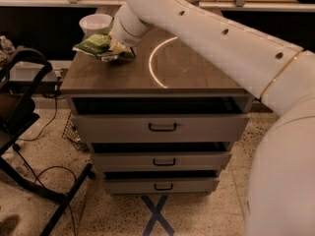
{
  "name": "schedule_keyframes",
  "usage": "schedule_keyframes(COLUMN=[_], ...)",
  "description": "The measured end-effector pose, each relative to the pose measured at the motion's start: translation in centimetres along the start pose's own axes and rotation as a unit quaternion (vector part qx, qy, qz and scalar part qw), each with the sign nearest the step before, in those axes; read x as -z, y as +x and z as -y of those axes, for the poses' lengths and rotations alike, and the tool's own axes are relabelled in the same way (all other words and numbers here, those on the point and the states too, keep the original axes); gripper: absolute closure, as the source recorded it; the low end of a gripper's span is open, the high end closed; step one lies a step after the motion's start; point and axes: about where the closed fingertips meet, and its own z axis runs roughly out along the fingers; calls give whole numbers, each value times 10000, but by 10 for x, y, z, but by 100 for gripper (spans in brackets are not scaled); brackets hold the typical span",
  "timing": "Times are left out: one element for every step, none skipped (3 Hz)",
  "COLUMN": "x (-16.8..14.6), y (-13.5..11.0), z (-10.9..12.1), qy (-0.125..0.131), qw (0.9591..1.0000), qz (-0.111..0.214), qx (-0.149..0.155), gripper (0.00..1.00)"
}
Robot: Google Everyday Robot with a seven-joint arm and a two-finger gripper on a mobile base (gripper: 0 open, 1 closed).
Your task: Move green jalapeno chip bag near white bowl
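The green jalapeno chip bag (97, 46) is a crumpled light-green foil bag at the far left of the cabinet top, low over or on the surface. My gripper (116, 47) is at the bag's right side and is opening to let it go, its fingers mostly hidden by the wrist and the bag. The white bowl (95, 23) stands at the far left corner, just behind the bag and close to it. My white arm reaches in from the right across the top.
The wooden cabinet top (197, 73) carries a bright ring of reflected light (153, 63). Three drawers (162, 127) face me below. A black chair frame (24, 112) and cables stand on the floor at left. A shelf runs along the back.
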Motion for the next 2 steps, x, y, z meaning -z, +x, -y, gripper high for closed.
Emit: schedule_keyframes(x=[-2,-3], y=[-1,-1], z=[-2,-3], qy=[-19,-31], qw=[10000,10000], qz=[2,3], qx=[5,8], gripper=[12,0])
